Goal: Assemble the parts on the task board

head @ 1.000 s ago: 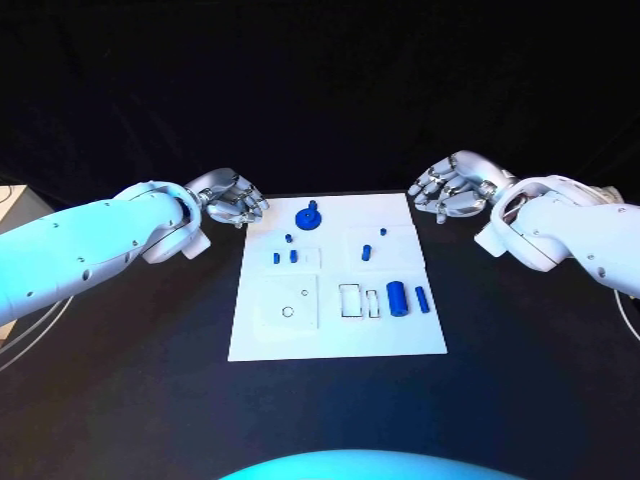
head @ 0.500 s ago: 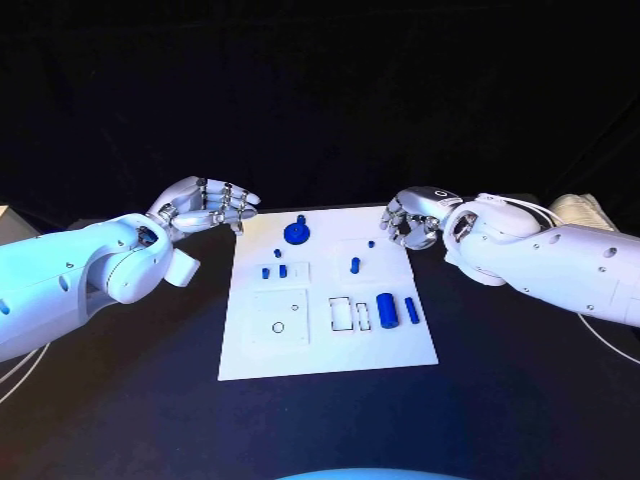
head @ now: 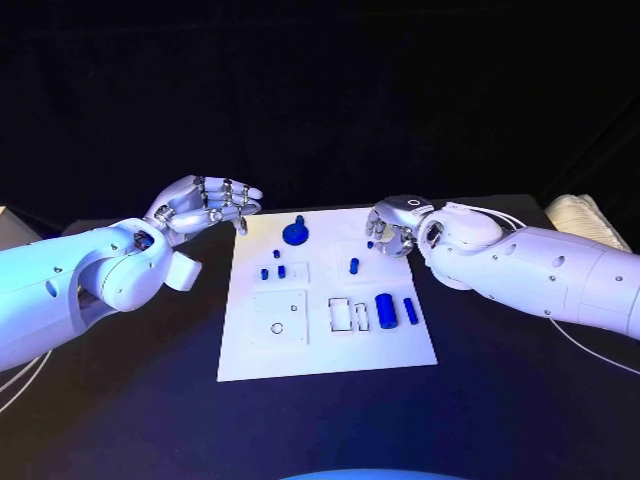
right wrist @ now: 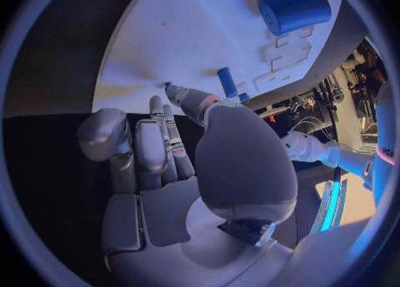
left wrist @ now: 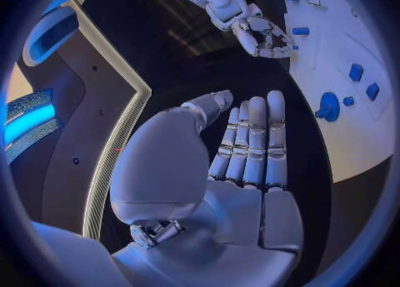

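The white task board (head: pixel 327 345) lies in the middle of the black table. On it are a round blue knob piece (head: pixel 294 235), several small blue pegs such as (head: pixel 355 266), and a thick blue cylinder (head: pixel 387 310) beside a slimmer one (head: pixel 411 311). My left hand (head: pixel 205 208) hovers off the board's far left corner, holding nothing; the left wrist view shows its fingers (left wrist: pixel 250 147) straight and together. My right hand (head: pixel 395 225) hangs over the board's far right corner with fingers bent downward and nothing in them. In the right wrist view its fingertips (right wrist: pixel 171 94) are near a small blue peg (right wrist: pixel 227 82).
Two black rectangular outlines (head: pixel 349 316) and a small ring (head: pixel 278 328) mark the board's near half. Black table surface (head: pixel 133 400) surrounds the board. A pale object (head: pixel 580 215) lies at the far right of the table.
My right hand has moved inward from beside the board to above its far right corner. The left hand has risen and stays off the far left corner. The camera has shifted.
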Robot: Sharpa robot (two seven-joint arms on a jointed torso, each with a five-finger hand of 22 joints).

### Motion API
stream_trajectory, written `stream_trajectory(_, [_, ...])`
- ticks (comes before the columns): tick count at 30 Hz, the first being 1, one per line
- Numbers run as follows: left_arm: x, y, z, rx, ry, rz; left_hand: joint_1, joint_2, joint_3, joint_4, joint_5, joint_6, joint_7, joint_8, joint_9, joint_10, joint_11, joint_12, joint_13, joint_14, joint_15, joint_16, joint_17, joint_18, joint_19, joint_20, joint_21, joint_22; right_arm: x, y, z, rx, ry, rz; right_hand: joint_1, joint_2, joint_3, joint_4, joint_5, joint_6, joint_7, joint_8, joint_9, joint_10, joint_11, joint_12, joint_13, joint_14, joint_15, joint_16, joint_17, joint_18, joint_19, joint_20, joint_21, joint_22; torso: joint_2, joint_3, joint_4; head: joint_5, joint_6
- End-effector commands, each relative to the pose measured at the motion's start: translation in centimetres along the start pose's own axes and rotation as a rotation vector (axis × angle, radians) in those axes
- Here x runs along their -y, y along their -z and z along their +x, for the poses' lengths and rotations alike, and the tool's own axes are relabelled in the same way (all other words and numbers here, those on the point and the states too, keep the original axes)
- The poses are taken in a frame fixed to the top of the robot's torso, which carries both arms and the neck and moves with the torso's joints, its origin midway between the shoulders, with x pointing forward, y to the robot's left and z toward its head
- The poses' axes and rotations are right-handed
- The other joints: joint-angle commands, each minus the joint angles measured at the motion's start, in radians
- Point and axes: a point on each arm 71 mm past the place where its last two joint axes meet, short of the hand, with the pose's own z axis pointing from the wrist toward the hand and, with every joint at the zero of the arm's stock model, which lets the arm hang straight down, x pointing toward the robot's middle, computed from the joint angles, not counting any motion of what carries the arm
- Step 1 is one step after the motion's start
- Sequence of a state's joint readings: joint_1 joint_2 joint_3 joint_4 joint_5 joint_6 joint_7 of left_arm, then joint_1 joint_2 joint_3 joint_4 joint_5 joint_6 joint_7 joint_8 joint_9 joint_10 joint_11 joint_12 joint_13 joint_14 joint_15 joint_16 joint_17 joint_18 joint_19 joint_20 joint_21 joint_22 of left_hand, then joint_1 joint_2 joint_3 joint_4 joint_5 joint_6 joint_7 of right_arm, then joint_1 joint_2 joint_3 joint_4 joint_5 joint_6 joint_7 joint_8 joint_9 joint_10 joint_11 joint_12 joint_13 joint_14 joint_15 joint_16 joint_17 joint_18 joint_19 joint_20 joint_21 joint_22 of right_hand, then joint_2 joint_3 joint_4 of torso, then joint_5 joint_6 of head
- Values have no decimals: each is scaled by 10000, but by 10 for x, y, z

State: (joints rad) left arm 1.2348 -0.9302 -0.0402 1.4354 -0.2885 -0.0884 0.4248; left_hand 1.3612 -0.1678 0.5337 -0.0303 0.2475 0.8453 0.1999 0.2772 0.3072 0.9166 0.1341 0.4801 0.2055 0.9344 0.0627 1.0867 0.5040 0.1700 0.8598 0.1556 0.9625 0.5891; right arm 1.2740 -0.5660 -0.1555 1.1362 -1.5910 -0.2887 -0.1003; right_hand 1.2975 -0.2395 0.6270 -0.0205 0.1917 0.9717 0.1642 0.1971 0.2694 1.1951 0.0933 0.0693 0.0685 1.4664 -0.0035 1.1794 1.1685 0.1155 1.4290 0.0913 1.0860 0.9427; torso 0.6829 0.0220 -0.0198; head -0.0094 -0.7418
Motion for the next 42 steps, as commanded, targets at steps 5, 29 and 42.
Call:
stream_trajectory(5, [3,0,5,-167,384,259,-94,2,-75,6,8,-94,-9,45,-20,-54,6,39,-20,97,6,-13,2,155,89,9,14,-15,-2,-3,8,-456,340,148,-82,-44,22,77,-64,0,-29,-6,53,-76,-12,-37,-3,578,44,145,37,-60,33,17,40,18,2,5,1,-14,-18])
stream_trajectory(29, [3,0,7,-176,452,183,-99,-3,-87,26,10,-150,19,32,-38,-95,25,29,-36,94,17,-24,0,152,126,12,-3,-34,-15,-11,22,-647,99,-17,-41,356,101,196,-26,523,-163,332,341,108,-127,88,119,414,-46,313,-82,-25,-109,-23,34,49,2,12,-21,67,-103])
stream_trajectory(42, [3,0,8,-182,453,95,-89,3,-83,25,10,-154,22,35,-40,-99,27,29,-39,95,18,-26,0,152,134,13,-7,-38,-13,-10,27,-950,338,97,407,816,394,-284,-231,1061,-419,878,837,663,-366,218,283,602,-215,1496,932,-252,180,-160,1160,1479,-9,13,-35,87,-174])
